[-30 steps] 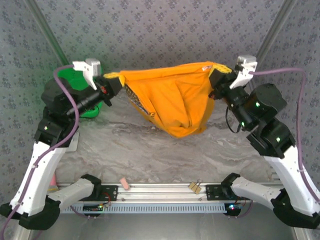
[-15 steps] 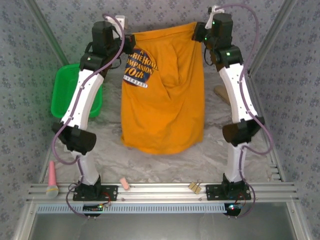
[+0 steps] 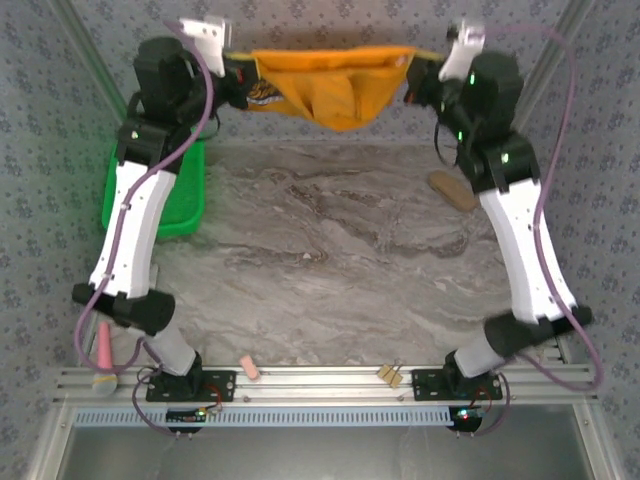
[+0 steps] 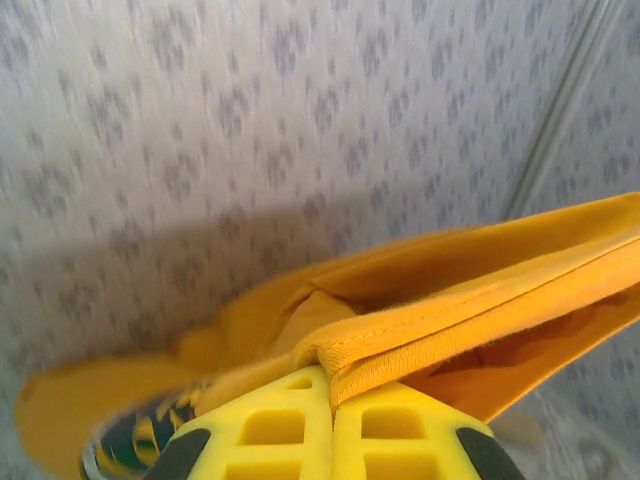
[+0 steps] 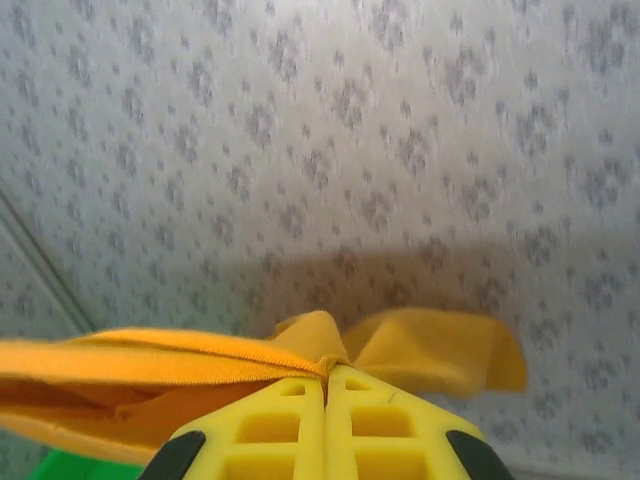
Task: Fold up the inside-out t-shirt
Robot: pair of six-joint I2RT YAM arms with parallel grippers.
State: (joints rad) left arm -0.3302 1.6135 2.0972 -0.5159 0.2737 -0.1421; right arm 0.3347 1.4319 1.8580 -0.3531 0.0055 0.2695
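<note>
The inside-out t-shirt (image 3: 330, 85) is orange-yellow and hangs high at the far end of the table, stretched taut between both grippers and bunched into a shallow sag. A bit of its dark print shows near the left end. My left gripper (image 3: 238, 78) is shut on the shirt's left hem edge; its yellow fingers (image 4: 270, 425) pinch the stitched hem (image 4: 450, 315). My right gripper (image 3: 420, 78) is shut on the right end of the same edge, fingers (image 5: 360, 420) pressed together on the fabric (image 5: 200, 352). Both arms reach up and far from their bases.
A green plastic basket (image 3: 190, 205) sits at the left behind the left arm. A tan oblong object (image 3: 452, 190) lies at the right on the marble table (image 3: 330, 260). A pink microphone (image 3: 103, 352), a pink piece (image 3: 251, 369) and a clip (image 3: 389, 375) lie near the front rail.
Both arms have swung the shirt up and toward the back wall. Half a second ago it hung open and long over the table; now it is lifted high and bunched.
</note>
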